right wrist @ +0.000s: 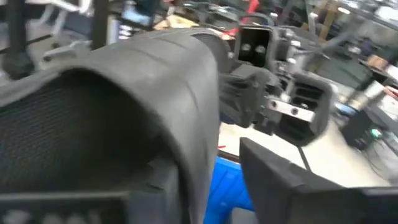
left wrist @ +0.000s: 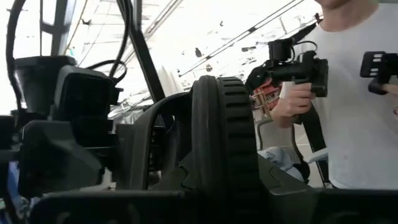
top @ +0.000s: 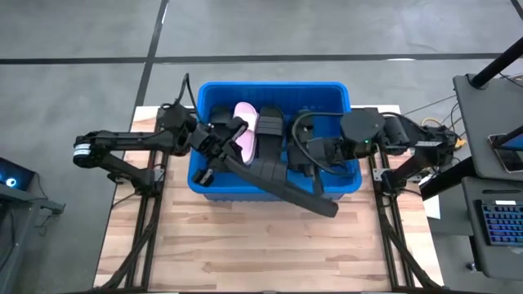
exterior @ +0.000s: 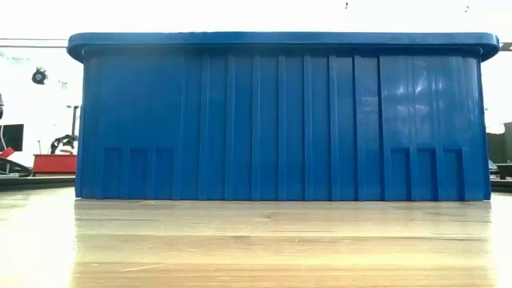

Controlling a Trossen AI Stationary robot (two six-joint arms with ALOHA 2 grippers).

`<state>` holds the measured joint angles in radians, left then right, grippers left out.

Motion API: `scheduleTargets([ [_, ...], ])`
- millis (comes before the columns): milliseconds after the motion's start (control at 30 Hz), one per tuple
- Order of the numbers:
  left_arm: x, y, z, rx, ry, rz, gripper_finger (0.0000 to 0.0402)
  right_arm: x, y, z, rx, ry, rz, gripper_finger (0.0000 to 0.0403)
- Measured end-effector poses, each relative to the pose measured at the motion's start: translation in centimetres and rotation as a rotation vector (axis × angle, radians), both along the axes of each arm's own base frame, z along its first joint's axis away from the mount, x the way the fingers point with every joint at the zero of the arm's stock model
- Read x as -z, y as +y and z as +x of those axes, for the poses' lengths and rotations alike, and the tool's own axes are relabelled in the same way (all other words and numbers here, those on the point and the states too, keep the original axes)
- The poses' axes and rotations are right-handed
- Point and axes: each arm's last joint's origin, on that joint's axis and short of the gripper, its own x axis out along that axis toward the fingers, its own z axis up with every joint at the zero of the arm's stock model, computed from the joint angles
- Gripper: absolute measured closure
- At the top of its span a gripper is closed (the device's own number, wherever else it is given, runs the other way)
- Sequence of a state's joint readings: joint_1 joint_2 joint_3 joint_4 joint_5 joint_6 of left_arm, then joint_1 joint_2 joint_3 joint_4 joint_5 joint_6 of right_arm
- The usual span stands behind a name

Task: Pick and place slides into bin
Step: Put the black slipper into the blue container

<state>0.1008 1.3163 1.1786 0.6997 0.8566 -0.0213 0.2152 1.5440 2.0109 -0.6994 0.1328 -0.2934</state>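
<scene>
The blue bin stands mid-table and fills the low view. In it lie a pale pink slide and black slides. Above it my left gripper is shut on a long black slide, which slants out over the bin's near rim. My right gripper is over the bin's right half. Its fingers stand open on either side of that slide's wide strap, with blue showing between one finger and the strap. My left gripper holds the black slide by its left end, coming level from the table's left. The slide stands on edge, its ribbed sole rim rising right before the wrist camera, which hides the fingers' place. The slide's free end hangs past the near rim; nothing rests on that rim in the low view.
Bare wooden table lies in front of the bin. A desk with a keyboard stands off the right edge. Beyond the table a person in a white shirt holds a black device.
</scene>
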Motion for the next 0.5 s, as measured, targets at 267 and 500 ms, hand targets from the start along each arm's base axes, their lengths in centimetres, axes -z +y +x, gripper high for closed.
scheduleTargets([
  [267,-0.3,0.3,0.1,-0.081,0.073,-0.181,0.029,-0.1,0.0,-0.4,-0.044,0.006,-0.067,0.0386],
  [500,-0.4,1.0,0.4,-0.195,0.14,-0.376,0.0206,1.1,-1.9,-1.8,0.179,0.175,-0.075,0.0392],
])
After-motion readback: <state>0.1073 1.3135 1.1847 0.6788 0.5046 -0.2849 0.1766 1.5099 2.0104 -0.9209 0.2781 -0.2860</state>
